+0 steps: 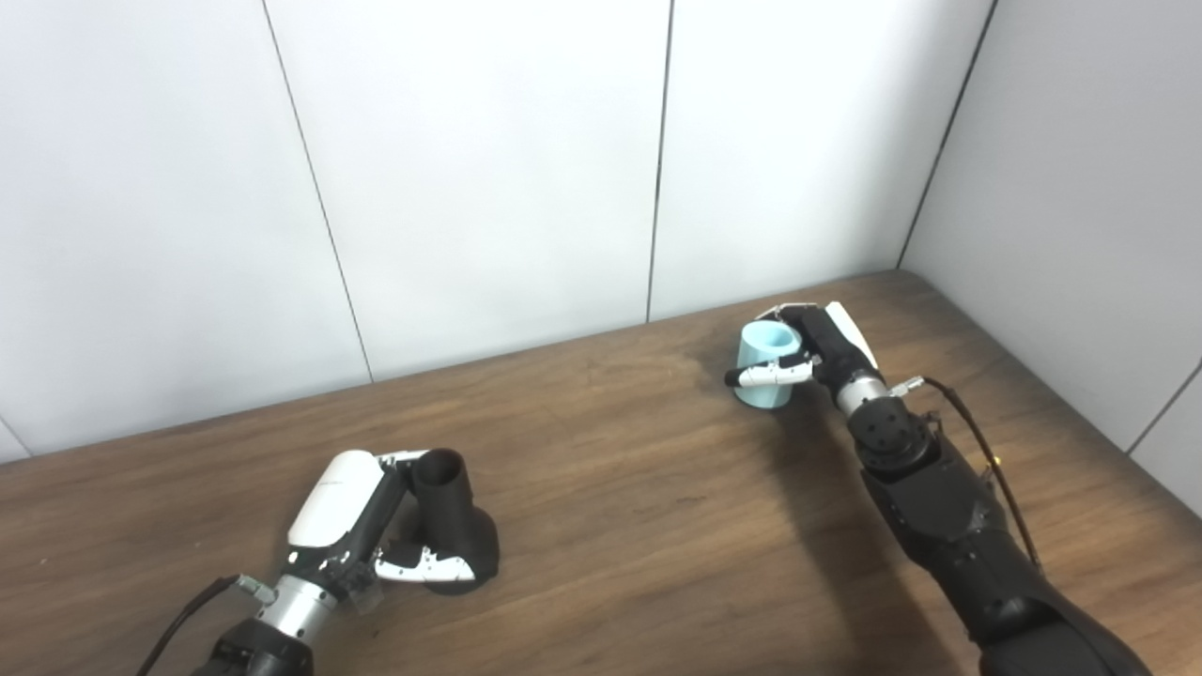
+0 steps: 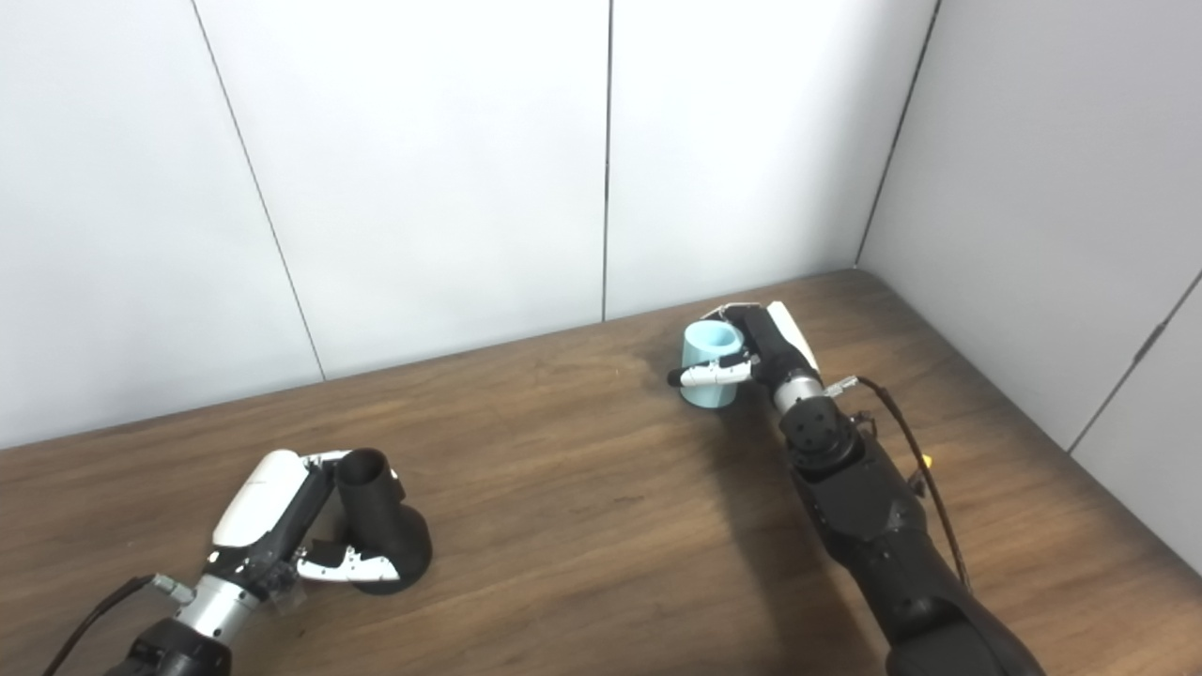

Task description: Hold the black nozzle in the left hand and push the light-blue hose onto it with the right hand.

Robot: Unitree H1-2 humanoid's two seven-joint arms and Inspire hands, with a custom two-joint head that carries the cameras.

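1. Left hand (image 1: 362, 526) wrapped around matte black flared plastic nozzle (image 1: 453, 526), upright on wooden table (image 1: 610, 526), near left.
2. Right hand (image 1: 817, 361) clasped on short light-blue hose cylinder (image 1: 765, 366), far right, well apart.
3. Probably light, stiff, slightly slick; best gripped mid-wall, open ends free.

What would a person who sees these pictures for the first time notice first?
Probably the light-blue hose, a short pale tube standing upright on the dark wooden table at the far right, with the right hand wrapped around it. Next, the black nozzle at the near left, standing on its wide base, open end up, with the left hand closed around it. The two parts are far apart.
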